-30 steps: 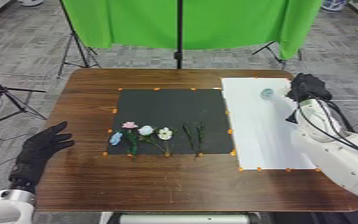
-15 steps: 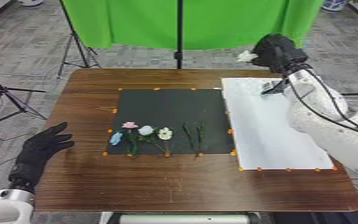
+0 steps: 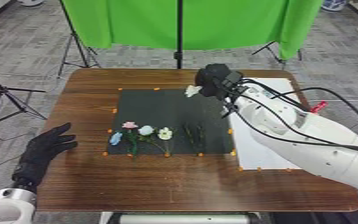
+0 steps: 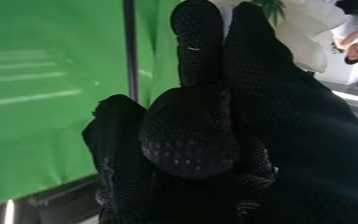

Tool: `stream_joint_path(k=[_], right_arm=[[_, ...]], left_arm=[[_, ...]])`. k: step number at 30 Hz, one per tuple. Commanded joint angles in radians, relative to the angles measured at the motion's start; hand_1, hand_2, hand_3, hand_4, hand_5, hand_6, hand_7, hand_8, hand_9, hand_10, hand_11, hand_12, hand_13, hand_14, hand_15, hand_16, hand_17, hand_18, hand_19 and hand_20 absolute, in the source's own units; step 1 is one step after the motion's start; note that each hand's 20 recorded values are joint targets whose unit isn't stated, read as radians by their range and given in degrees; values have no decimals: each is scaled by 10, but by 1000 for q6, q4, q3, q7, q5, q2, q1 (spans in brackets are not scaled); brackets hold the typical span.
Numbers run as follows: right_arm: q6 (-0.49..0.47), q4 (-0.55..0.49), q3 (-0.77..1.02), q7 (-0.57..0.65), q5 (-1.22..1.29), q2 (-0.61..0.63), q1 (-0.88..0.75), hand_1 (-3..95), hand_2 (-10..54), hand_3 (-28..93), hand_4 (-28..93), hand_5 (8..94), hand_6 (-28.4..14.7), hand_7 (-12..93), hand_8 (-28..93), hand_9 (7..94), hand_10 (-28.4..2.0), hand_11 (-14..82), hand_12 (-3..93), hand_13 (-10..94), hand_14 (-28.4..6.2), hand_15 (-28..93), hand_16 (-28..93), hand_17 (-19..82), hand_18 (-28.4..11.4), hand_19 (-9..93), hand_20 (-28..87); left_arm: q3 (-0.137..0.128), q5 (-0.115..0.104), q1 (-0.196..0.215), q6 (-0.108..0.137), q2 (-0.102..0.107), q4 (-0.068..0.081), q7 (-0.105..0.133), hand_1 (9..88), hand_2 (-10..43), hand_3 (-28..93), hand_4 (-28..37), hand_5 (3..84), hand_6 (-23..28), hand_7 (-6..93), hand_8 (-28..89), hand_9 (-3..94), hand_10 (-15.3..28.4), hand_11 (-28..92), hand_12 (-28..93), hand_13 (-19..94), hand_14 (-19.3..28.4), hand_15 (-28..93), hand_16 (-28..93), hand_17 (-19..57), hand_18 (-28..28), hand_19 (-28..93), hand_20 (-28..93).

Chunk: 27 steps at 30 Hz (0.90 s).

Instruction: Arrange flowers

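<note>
A black mat lies on a brown wooden table, with a white sheet just beside its right edge. The robot's right hand is at the mat's far right corner, its gloved fingers closed on a held white flower; the bloom sticks out toward the mat's left side. In the right wrist view, white petals and a bit of green leaf show close against the black fingers. Along the near left part of the mat lie a blue flower, a pink flower, a pale flower and a cream flower. Green stems lie to their right on the mat. The left hand is left of the mat, its fingers loose and relaxed. Compared with half a second ago, the right hand has brought its flower from beyond the table's far edge in to the mat's corner; the flowers on the mat are unchanged.
</note>
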Motion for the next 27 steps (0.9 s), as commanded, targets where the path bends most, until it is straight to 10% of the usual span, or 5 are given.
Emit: stream_joint_path(k=[1,27], right_arm=[[-50,-7,6,-25,4,-21,-65,572,-95,621,-205,761,45,270,19,882,-72,84,439,881,-4,634,364,607,-130,932,598],[-268,-51,82,-42,15,-4,-112,378,-95,708,-205,677,25,227,-114,747,-109,239,245,855,-19,626,358,575,-143,932,579]], left_arm=[[-1,6,6,-22,-9,7,-18,237,138,611,-283,416,51,79,-53,436,148,209,134,380,199,287,-8,59,161,196,208],[-2,14,3,-28,-8,6,-20,240,136,612,-283,414,53,77,-51,432,148,207,135,377,198,284,-5,55,161,194,207]])
